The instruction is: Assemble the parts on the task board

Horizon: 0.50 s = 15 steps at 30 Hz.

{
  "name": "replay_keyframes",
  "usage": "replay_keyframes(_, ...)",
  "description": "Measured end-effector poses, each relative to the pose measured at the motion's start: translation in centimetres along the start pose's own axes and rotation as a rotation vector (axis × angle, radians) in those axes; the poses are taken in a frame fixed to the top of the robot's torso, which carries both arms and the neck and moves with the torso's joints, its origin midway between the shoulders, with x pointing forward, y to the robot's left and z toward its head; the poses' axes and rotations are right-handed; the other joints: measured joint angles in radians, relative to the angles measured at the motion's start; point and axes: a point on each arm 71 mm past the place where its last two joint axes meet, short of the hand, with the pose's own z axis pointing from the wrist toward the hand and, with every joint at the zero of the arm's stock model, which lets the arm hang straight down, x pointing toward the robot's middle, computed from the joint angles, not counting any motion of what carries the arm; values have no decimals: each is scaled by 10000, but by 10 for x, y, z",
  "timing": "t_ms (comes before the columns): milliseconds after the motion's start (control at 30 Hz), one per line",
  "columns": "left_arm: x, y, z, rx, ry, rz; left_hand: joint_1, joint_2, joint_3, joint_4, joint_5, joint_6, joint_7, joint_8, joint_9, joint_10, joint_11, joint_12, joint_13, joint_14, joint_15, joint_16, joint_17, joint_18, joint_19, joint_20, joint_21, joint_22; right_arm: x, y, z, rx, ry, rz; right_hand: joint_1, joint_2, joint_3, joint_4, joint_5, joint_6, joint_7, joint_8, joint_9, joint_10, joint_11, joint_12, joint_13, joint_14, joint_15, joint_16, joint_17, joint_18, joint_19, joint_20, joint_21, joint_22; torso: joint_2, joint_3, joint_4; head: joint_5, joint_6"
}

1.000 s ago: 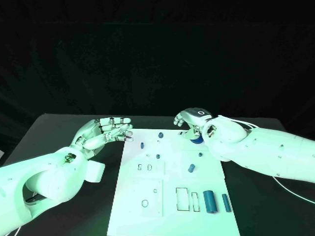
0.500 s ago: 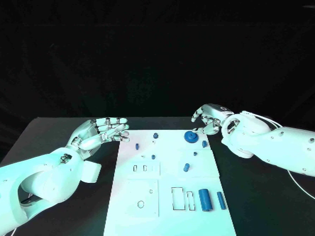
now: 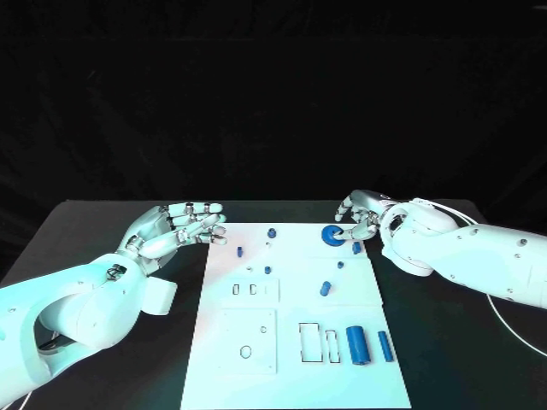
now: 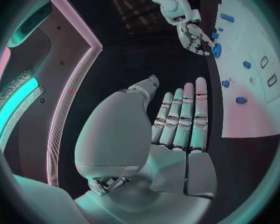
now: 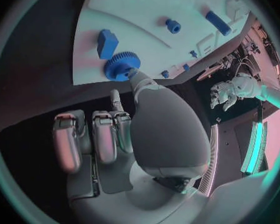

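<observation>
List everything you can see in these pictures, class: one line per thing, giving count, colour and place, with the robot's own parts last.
Task board: one, white, middle of the table.
Table: one, black, under the board.
Gear: one, blue, board's far right corner, at the right hand's fingertips.
Cylinders: two, blue, side by side, near right part of the board.
Small parts: several, blue, scattered over the board's far half.
Left hand: one, silver, left of the board, holding nothing.
Right hand: one, silver, at the gear.
</observation>
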Motion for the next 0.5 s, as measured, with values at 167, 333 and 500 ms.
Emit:
replay_keyframes(167,0,0,0,-16,28,-16,0,0,0,0,0,0,0,0,-1,0,0,0,0,0,0,0,-1,0,0,0,36,-1,3,-1,1,176,182,122,0,0,-68,17,0,0,0,0,0,0,1,0,-1,0,0,0,-1,1,0,0,0,0,1,0,-4,16,-46)
replay_keyframes(333,-1,1,0,-31,22,-14,0,0,0,1,0,0,0,0,-1,0,0,0,0,0,0,-1,-1,0,0,0,36,-1,5,-1,1,248,271,231,57,58,-112,54,1,0,0,35,3,0,1,0,-2,-36,36,0,-2,2,0,0,0,-1,-3,3,-24,27,-64)
replay_keyframes(500,0,1,1,-44,52,-28,0,0,0,1,0,0,0,0,-2,0,0,0,0,0,0,-1,9,0,0,0,36,9,6,-1,1,324,350,372,162,162,-139,81,57,0,0,77,17,0,1,0,-2,-36,36,0,-2,3,1,71,-1,-2,-15,4,-24,-5,-65)
